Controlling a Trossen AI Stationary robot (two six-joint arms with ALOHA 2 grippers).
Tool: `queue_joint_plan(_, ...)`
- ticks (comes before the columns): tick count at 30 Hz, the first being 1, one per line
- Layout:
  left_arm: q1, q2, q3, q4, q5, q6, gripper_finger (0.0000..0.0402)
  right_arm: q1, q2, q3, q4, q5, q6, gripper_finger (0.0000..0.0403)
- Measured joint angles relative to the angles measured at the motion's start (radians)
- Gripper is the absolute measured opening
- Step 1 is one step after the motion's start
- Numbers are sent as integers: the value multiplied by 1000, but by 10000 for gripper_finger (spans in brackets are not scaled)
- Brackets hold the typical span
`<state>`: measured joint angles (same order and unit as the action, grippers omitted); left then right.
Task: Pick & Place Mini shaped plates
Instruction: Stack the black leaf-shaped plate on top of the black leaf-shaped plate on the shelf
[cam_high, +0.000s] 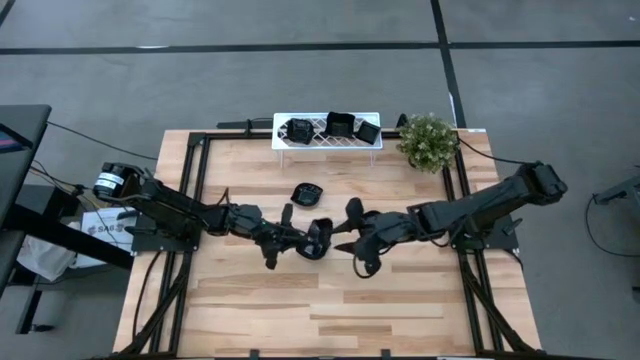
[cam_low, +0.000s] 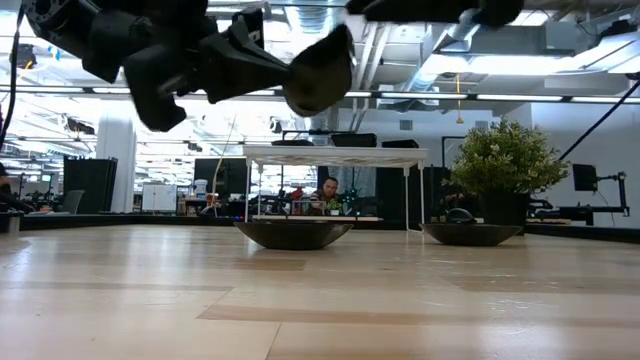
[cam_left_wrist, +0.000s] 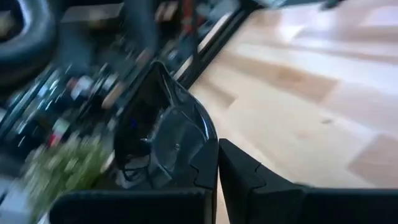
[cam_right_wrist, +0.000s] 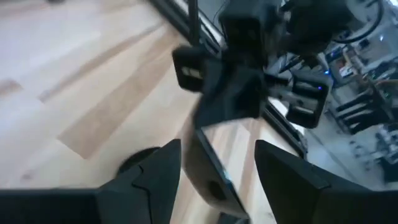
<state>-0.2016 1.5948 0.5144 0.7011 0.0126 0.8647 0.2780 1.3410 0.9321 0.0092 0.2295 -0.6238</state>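
Black left gripper (cam_high: 308, 240) is clamped on a glossy black mini dish (cam_high: 319, 239), held edge-up above mid-table; right gripper (cam_high: 352, 236) just beside it, fingers wide, dish rim between them in the right wrist view. Judgement: not a handover. Keep right off the rim while left carries the dish to the rack. Another black dish (cam_high: 308, 192) lies near, three on the white lattice rack (cam_high: 327, 143)

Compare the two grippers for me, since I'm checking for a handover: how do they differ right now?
The left gripper is shut on a plate, holding it in the air above the table; the right gripper is open and holds nothing. In the right wrist view the plate sits between the right gripper's spread fingers, not clamped. Both are dark two-finger grippers meeting over the table's middle.
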Motion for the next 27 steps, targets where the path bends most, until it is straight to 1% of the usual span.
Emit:
queue_joint_plan(3,1,-14,0,-3,-111,-40,15,15,-46,0,-86,0,77,197)
queue_joint_plan(7,1,-48,0,-13,-242,-60,9,19,-97,-2,-256,-8,203,196)
queue_joint_plan(9,1,-67,0,-42,-303,-60,8,21,-117,-17,-321,-43,254,197)
queue_joint_plan(12,17,-95,0,-109,-375,-2,9,28,-139,-42,-390,-97,346,198)
queue_joint_plan(16,73,-163,0,-234,-390,80,9,49,-176,-106,-376,-100,432,196)
queue_joint_plan(21,199,-317,2,-391,-385,209,9,55,-211,-187,-302,-99,491,193)
queue_joint_plan(24,297,-398,27,-480,-350,299,7,55,-212,-207,-304,-99,553,194)
queue_joint_plan(27,398,-432,71,-522,-299,426,8,54,-207,-221,-287,-98,602,196)
